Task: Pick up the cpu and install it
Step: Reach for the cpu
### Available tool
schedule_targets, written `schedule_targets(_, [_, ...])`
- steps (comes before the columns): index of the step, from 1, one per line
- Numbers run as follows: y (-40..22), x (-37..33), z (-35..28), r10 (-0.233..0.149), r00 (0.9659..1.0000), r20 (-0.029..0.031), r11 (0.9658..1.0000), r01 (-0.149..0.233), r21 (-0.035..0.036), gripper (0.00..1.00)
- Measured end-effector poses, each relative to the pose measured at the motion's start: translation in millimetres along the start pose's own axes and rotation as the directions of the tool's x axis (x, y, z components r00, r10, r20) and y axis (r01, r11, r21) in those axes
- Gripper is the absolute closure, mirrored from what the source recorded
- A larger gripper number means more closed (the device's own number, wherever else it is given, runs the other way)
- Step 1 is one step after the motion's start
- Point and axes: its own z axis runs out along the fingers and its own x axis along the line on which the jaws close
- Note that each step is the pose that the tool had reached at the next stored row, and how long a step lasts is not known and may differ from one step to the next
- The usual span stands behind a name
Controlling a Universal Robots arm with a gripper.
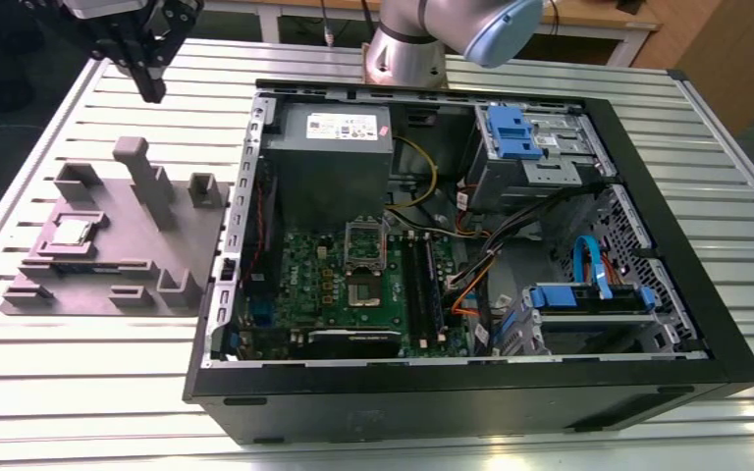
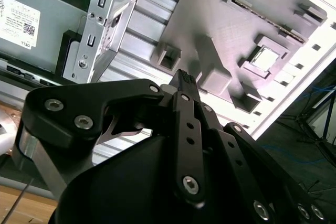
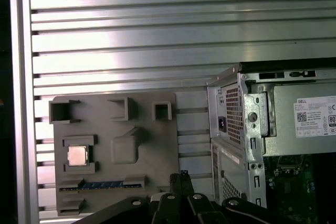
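Observation:
The cpu [image 1: 74, 232] is a small silver square lying flat in a recess of the grey block tray [image 1: 129, 265], at the exterior view's left. Both wrist views show the cpu [image 2: 266, 57] [image 3: 77, 155] in that pocket of the tray [image 3: 147, 129]. My gripper [image 1: 153, 88] hangs high over the table beyond the tray's far end, well apart from the chip. Its black fingers [image 2: 184, 80] are pressed together and hold nothing. The open computer case [image 1: 482, 98] lies on its side, with the green motherboard [image 1: 311, 265] and its metal-framed socket [image 1: 365, 270] facing up.
The tray carries several upright grey posts [image 1: 134, 162] near the chip. Inside the case are a grey power supply [image 1: 331, 147], blue drive brackets [image 1: 514, 132] and loose cables [image 1: 495, 255]. The slatted metal table [image 1: 89, 392] drops off beyond the tray at the exterior view's left.

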Motion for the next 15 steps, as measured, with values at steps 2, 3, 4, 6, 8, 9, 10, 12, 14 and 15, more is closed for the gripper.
schedule_targets(2, [-0.1, 0.6, 0.0, 0.000, 1.0000, 0.0001, 1.0000, 0.000, 0.0000, 0.90])
schedule_targets(3, [-0.1, 0.9, 0.0, 0.000, 1.0000, 0.0000, 1.0000, 0.000, 0.0000, 0.90])
schedule_targets(4, [-0.1, 1.3, 0.0, 0.000, 1.0000, 0.0000, 1.0000, 0.000, 0.0000, 0.90])
schedule_targets(6, [-0.2, 2.0, 0.0, 0.000, 1.0000, 0.0000, 1.0000, 0.000, 0.0000, 0.90])
schedule_targets(8, [-0.2, 2.7, 0.0, 0.000, 1.0000, 0.0001, 1.0000, 0.000, -0.0001, 0.90])
schedule_targets(9, [-0.2, 3.1, 0.0, 0.000, 1.0000, 0.0001, 1.0000, 0.000, 0.0000, 0.90])
schedule_targets(10, [-0.3, 3.5, 0.0, 0.000, 1.0000, 0.0001, 1.0000, 0.000, 0.0000, 0.90])
schedule_targets(12, [-0.3, 4.2, 0.0, 0.000, 1.0000, 0.0001, 1.0000, 0.000, 0.0000, 0.90])
schedule_targets(14, [-0.4, 4.8, -0.1, 0.000, 1.0000, 0.0000, 1.0000, 0.000, 0.0000, 0.90])
schedule_targets(15, [-0.4, 5.0, 0.0, 0.000, 1.0000, 0.0000, 1.0000, 0.000, 0.0001, 0.90])
